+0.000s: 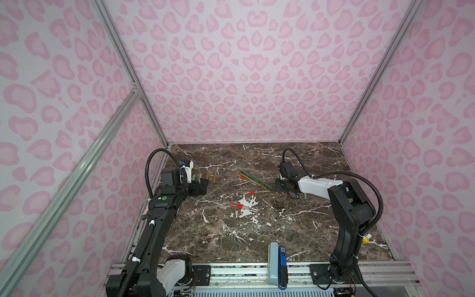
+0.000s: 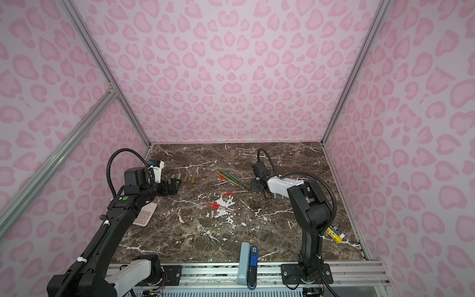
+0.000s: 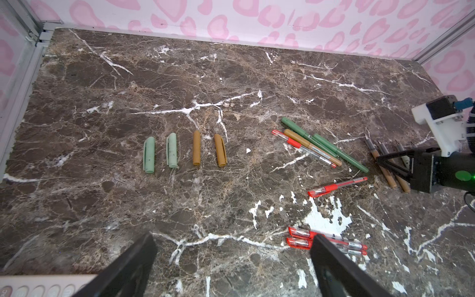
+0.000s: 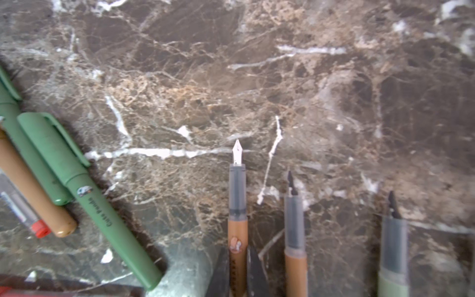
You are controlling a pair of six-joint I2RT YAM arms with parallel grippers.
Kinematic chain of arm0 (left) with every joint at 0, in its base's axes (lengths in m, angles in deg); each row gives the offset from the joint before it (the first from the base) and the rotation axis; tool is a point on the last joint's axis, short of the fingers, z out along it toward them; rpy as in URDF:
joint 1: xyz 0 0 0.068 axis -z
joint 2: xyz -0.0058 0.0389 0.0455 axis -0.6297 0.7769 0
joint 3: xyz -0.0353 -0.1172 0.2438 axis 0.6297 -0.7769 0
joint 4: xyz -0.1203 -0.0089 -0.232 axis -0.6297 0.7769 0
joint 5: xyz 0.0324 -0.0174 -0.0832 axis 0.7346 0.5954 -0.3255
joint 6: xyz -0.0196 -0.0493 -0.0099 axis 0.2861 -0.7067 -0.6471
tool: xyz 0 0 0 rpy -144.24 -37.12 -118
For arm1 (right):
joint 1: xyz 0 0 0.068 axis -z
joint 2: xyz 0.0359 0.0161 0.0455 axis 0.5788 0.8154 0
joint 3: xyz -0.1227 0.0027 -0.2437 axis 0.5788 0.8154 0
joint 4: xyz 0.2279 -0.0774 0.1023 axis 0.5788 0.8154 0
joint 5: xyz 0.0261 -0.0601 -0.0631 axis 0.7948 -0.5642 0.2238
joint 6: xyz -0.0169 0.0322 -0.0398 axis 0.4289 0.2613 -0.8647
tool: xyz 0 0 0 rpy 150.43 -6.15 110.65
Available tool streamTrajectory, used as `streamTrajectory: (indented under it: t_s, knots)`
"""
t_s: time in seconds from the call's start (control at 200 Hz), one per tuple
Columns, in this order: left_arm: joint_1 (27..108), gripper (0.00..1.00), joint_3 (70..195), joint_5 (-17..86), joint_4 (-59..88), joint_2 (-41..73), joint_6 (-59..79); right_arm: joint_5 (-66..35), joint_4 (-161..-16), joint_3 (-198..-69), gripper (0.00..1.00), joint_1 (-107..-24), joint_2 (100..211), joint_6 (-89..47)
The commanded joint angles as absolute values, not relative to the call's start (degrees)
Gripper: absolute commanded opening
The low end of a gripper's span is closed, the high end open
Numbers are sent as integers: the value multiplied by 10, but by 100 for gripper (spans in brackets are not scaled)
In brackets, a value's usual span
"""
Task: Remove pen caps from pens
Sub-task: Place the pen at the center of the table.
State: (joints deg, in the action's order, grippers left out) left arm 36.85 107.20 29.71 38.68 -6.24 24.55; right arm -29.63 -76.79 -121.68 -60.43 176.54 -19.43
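Four loose pen caps lie in a row at the back left: two pale green (image 3: pixel 149 158) (image 3: pixel 172 150) and two tan (image 3: pixel 196 147) (image 3: pixel 220 150). My left gripper (image 3: pixel 234 240) hovers just in front of them (image 1: pixel 203 186), open and empty. Capped pens, green, tan and red, form a pile (image 3: pixel 321 146) mid-table, with a single red pen (image 3: pixel 336 183) and two more red pens (image 3: pixel 326 240) nearer the front. My right gripper (image 4: pixel 237 257) (image 1: pixel 279 186) is opening around an uncapped tan pen (image 4: pixel 237 205) with a bare nib. Beside it lie another uncapped tan pen (image 4: pixel 295 231) and a sage one (image 4: pixel 393 244).
A pink calculator (image 2: pixel 145 214) lies under my left arm. A yellow-and-blue box (image 2: pixel 335 234) sits at the front right. A blue and grey object (image 1: pixel 277 264) lies at the table's front edge. Pink patterned walls close in three sides.
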Motion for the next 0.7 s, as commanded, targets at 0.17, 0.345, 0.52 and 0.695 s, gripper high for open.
streamTrajectory:
  t_s: [0.17, 0.345, 0.52, 0.695]
  knots:
    - [354, 98, 1078, 289, 366, -67, 242, -306, -756, -1210, 30, -605, 1746, -185]
    - [350, 99, 1074, 292, 359, -65, 242, -307, -740, -1214, 33, -605, 1720, -186]
    - [349, 99, 1068, 287, 351, -71, 242, -288, -730, -1230, 33, -617, 1703, -220]
    - [346, 99, 1075, 287, 360, -77, 241, -245, -678, -1293, 34, -638, 1744, -273]
